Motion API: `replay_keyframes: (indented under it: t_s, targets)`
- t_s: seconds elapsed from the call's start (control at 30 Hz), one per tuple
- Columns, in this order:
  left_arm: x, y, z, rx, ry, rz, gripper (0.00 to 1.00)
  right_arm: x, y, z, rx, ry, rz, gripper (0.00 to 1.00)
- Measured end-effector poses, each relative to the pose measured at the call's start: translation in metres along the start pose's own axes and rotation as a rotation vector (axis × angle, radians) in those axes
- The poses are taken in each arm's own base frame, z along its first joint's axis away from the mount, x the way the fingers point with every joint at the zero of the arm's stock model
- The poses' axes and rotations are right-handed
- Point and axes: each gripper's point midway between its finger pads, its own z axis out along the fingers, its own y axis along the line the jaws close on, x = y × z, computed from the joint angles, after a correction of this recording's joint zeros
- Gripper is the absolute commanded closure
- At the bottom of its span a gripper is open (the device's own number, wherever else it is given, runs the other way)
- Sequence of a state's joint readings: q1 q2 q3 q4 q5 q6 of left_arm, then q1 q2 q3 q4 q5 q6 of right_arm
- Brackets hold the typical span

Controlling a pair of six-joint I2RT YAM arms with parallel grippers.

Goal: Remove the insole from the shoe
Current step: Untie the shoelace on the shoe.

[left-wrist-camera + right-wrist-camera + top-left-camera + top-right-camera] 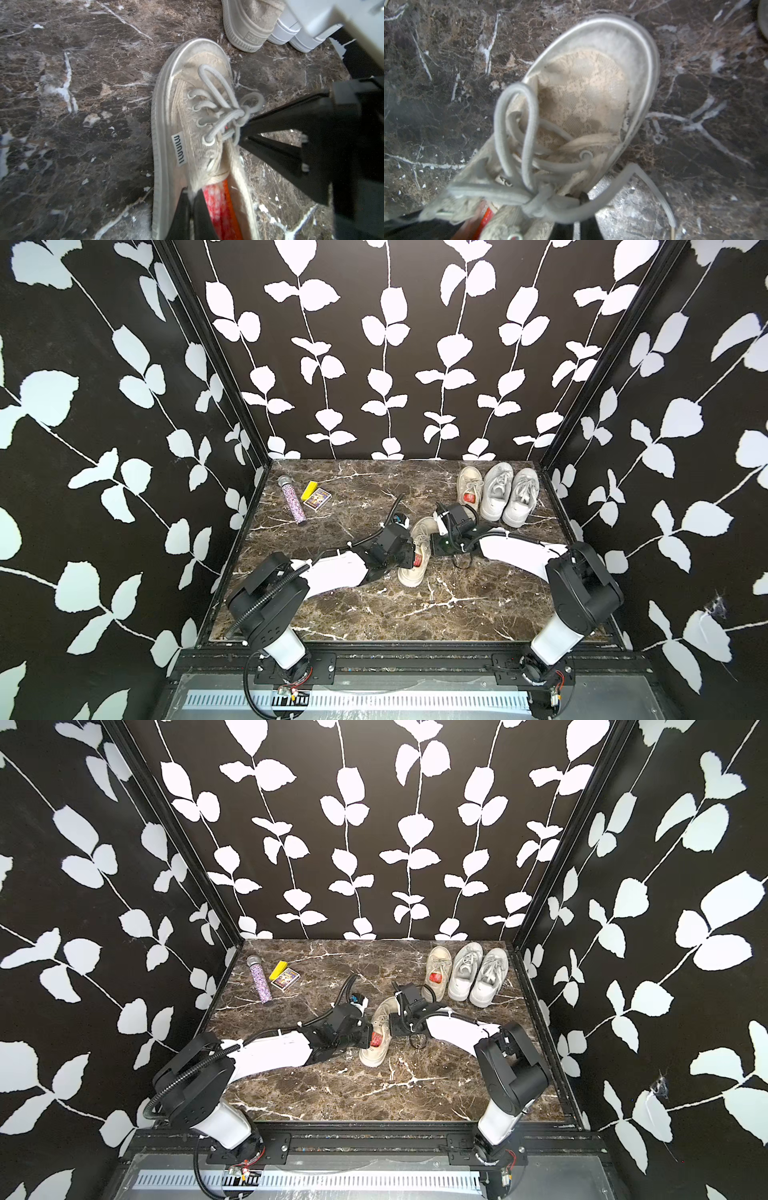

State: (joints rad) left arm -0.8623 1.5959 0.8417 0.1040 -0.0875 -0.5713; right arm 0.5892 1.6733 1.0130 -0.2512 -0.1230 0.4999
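Observation:
The beige lace shoe [419,531] [380,1011] lies mid-table with its toe toward the back, and a red-orange insole [420,561] [216,203] shows in its opening. My left gripper [192,209] [413,558] is shut on the frayed side wall at the collar. One finger is inside beside the insole, the other outside. From the other side my right gripper [581,199] [431,546] is shut at the grey lace knot [537,199], on the lace and eyelet edge. The insole's front part is hidden under the tongue.
A matching beige shoe [469,485] with a red insole and a pair of white sneakers [509,493] stand at the back right, close behind my right arm. A glitter microphone [293,499], a yellow block [308,489] and a card box [317,499] lie at the back left.

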Motion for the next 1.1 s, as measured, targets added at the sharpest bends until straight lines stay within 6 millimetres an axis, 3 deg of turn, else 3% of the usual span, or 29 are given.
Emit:
replay_keyframes:
  t_s: [0.5,0.6,0.83,1.1]
  targets:
    - [-0.001,0.014,0.001,-0.036,-0.007,-0.022,1.0,0.008,-0.012,-0.007,0.048,-0.015,0.012,1.0]
    - [-0.002,0.015,0.001,-0.042,-0.009,-0.023,1.0,0.011,-0.016,-0.017,0.065,-0.029,0.018,1.0]
    - [-0.002,0.022,0.001,-0.055,-0.012,-0.037,1.0,-0.005,-0.028,-0.05,0.075,-0.121,0.073,1.0]
    - [-0.003,0.028,0.0,-0.061,-0.022,-0.057,1.0,0.003,-0.048,-0.067,0.127,-0.131,0.107,1.0]
